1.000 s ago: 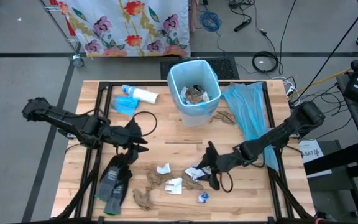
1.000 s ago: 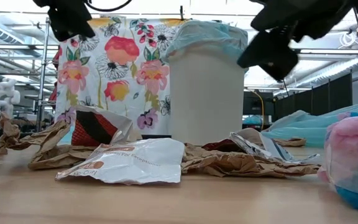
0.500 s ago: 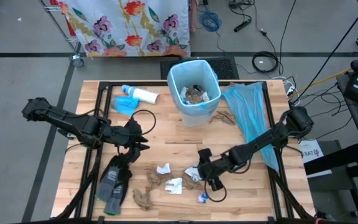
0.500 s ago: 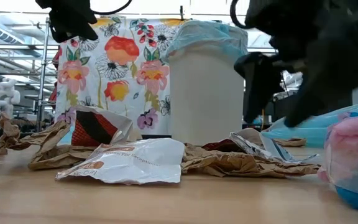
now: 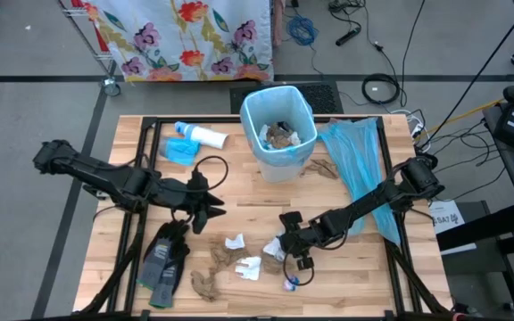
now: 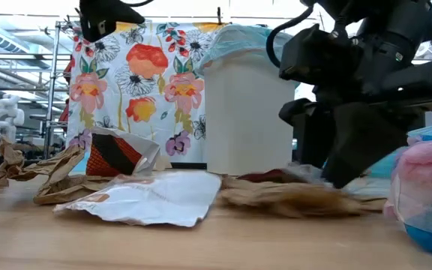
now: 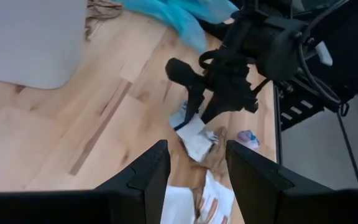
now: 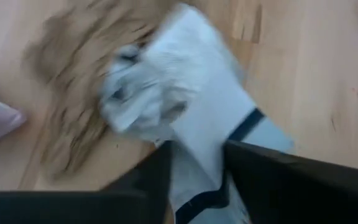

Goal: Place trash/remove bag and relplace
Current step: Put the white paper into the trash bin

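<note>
Pale wooden planks form the table (image 5: pixel 239 192), framed by black rails, with grey floor around it. Nearest the front edge lie a small pink and blue wrapper ball (image 5: pixel 290 283), crumpled brown paper wads (image 5: pixel 214 264) and white paper scraps (image 5: pixel 249 267). A pair of dark grey gloves (image 5: pixel 165 261) rests toward the front left corner.

Just behind that litter, the right gripper (image 5: pixel 282 251) is down at the tabletop, its dark fingers (image 8: pixel 260 180) set either side of a crumpled white wrapper with a dark stripe (image 8: pixel 197 118); a gap shows between them, and whether they are pressing the wrapper cannot be told. A brown wad lies just beside the wrapper.

Left of centre, the left gripper (image 5: pixel 214 211) hovers above the table, fingers (image 7: pixel 146 177) apart with nothing between them.

Farther back, a white bin lined with a light blue bag (image 5: pixel 278 132) stands upright near the middle of the rear edge, holding some brown and white trash. A loose light blue plastic bag (image 5: pixel 355 165) sprawls to its right, and a white tube-shaped bottle (image 5: pixel 205 136) lies on a blue packet (image 5: pixel 177 150) to its left. Beyond the table hangs a flowered cloth (image 5: pixel 181 36).
</note>
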Robot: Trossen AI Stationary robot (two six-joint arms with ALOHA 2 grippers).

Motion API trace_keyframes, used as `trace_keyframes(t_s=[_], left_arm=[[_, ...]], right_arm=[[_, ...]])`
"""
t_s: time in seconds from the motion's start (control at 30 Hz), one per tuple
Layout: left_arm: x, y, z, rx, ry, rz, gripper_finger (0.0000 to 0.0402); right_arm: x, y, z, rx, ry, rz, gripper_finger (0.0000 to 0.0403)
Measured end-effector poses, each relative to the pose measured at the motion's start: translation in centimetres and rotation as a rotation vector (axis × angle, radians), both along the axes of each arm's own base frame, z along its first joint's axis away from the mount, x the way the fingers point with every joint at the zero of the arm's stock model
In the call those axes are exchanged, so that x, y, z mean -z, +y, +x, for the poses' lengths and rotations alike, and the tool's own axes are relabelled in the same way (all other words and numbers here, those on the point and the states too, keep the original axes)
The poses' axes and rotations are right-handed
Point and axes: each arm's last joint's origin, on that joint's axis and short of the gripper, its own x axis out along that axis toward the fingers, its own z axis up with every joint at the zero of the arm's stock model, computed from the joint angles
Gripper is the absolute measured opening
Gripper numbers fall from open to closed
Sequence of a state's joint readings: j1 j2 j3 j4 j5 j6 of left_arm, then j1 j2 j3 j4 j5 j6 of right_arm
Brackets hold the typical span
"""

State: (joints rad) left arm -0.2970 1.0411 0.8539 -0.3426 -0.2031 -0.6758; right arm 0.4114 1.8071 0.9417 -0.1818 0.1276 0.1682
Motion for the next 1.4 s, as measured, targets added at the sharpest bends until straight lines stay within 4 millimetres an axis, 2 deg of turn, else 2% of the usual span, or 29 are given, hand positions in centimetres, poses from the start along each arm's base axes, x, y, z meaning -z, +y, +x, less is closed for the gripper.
trace_keyframes(t_s=[0.1,0.13,0.27,0.43,0.5,0.67,0.83,1.0,1.13,1.27,1.4], left_arm=[[0.1,-0.2,0.6,0.003,-0.016,-0.007,0.016],[0.2,-0.3,0.8,0.008,-0.019,-0.011,0.016],[0.7,-0.5,1.5,0.01,-0.011,-0.01,0.016],[1.6,-0.7,2.2,0.011,0.029,0.001,0.016],[1.9,-0.8,2.4,0.013,0.042,0.004,0.016],[2.6,-0.9,2.9,0.013,0.071,0.013,0.016],[3.0,-0.9,3.3,0.006,0.084,0.018,0.016],[3.0,-0.8,3.3,-0.059,0.082,-0.042,0.016],[2.8,-0.9,3.5,-0.091,0.048,-0.053,0.016],[2.5,-1.1,3.6,-0.119,0.013,-0.062,0.016],[2.5,-1.4,3.4,-0.167,0.001,-0.06,0.0159]], right_arm=[[-0.4,-0.1,-0.1,0.047,0.001,0.03,0.0034],[-0.7,-0.1,-0.2,0.062,-0.003,0.042,0.0018],[-2.1,-0.2,-0.6,0.144,-0.021,0.109,0.0012],[-5.8,-0.7,-1.8,0.209,-0.074,0.173,0.0003],[-7.7,-1.1,-2.5,0.253,-0.077,0.167,0.0002],[-14.2,-1.9,-3.6,0.33,-0.103,0.106,0.0001],[-21.2,-3.3,-3.6,0.389,-0.258,-0.001,0.0001],[-27.1,-5.8,-3.4,0.478,-0.446,-0.119,0.0],[-30.3,-8.6,-3.0,0.524,-0.55,-0.191,0.0],[-31.1,-12.3,-2.5,0.595,-0.575,-0.274,0.0],[-30.9,-16.5,-2.3,0.751,-0.561,-0.302,0.0004]])
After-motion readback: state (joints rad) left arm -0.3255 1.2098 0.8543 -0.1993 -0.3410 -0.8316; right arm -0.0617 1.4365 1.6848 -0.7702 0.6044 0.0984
